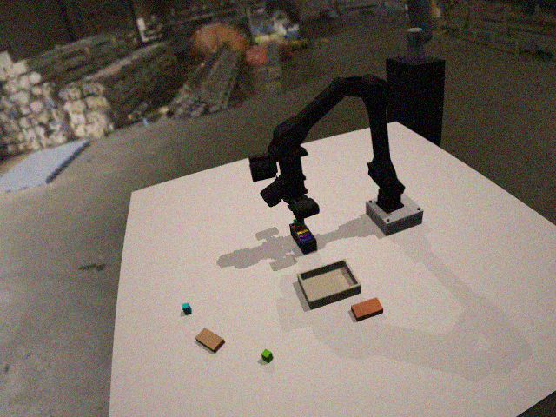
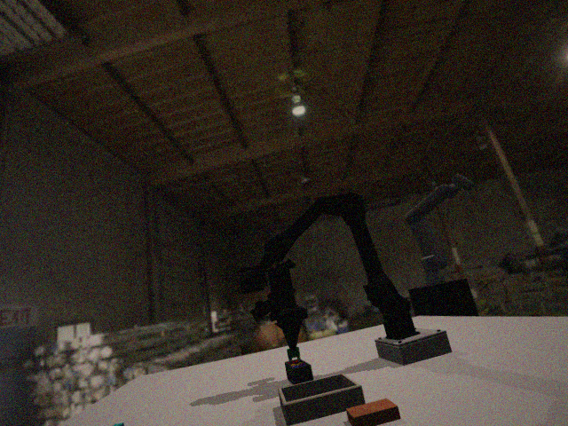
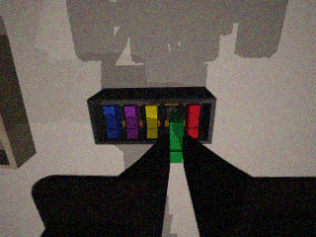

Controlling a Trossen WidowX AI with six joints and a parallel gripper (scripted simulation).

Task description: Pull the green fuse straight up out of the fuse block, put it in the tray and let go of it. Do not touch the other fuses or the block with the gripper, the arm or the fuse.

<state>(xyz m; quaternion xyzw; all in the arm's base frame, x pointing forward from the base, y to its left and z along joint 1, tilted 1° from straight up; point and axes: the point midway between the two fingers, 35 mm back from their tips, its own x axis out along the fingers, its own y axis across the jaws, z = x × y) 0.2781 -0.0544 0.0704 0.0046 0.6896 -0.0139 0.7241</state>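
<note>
My gripper [image 1: 300,219] [image 2: 293,347] [image 3: 175,140] is shut on the green fuse [image 1: 295,221] [image 2: 293,352] [image 3: 176,130]. The fuse is upright, just above the black fuse block [image 1: 303,245] [image 2: 299,374] [image 3: 153,94], with a gap under it in the exterior view. Its slot shows empty in the wrist view. The red fuse [image 3: 194,120], yellow fuse [image 3: 151,120], purple fuse [image 3: 130,120] and blue fuse [image 3: 112,120] sit in the block. The open tray [image 1: 335,297] [image 2: 323,406] [image 3: 16,106] stands near the block's blue-fuse end, with nothing seen in it.
An orange-red brick [image 1: 367,308] [image 2: 374,413] lies beside the tray. A tan brick [image 1: 209,339], a light green cube [image 1: 267,355] and a teal cube [image 1: 187,307] lie farther out. The arm's grey base [image 1: 397,220] [image 2: 413,348] is behind and right of the tray.
</note>
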